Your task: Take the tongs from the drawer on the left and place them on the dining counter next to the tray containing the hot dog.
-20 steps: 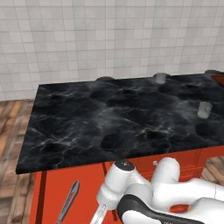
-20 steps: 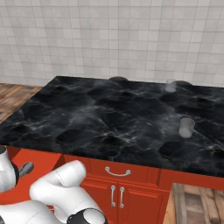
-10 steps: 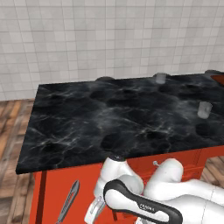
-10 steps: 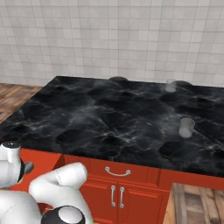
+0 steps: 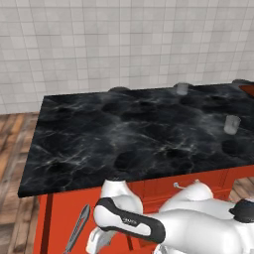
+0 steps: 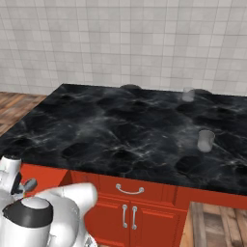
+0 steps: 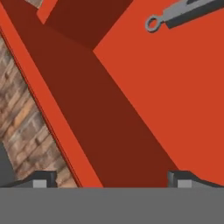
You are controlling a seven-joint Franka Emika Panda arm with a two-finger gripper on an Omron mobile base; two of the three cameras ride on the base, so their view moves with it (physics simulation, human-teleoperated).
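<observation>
The tongs [image 5: 77, 231] lie in the open drawer [image 5: 58, 218] at the lower left, slim grey metal pointing toward the counter. In the hand view their ringed end [image 7: 183, 12] shows at the top right on the drawer's red floor [image 7: 175, 92]. My gripper [image 7: 111, 181] is open over the drawer's dark red side wall, apart from the tongs, with nothing between its fingertips [image 7: 43, 179]. The dining counter [image 5: 139, 134] is black marble with white veins. A red-brown edge [image 5: 246, 89] at its far right, cut by the frame, may be the tray. The hot dog is out of view.
Two small glasses [image 5: 182, 88] [image 5: 231, 124] stand on the right half of the counter. A shut drawer with a silver handle [image 6: 129, 190] and two cabinet doors sit below the front edge. Wood floor [image 5: 15, 149] lies left of the counter.
The arm has swung left over the open drawer, its dark forearm link coming into the left base view. The tongs and the counter have not moved.
</observation>
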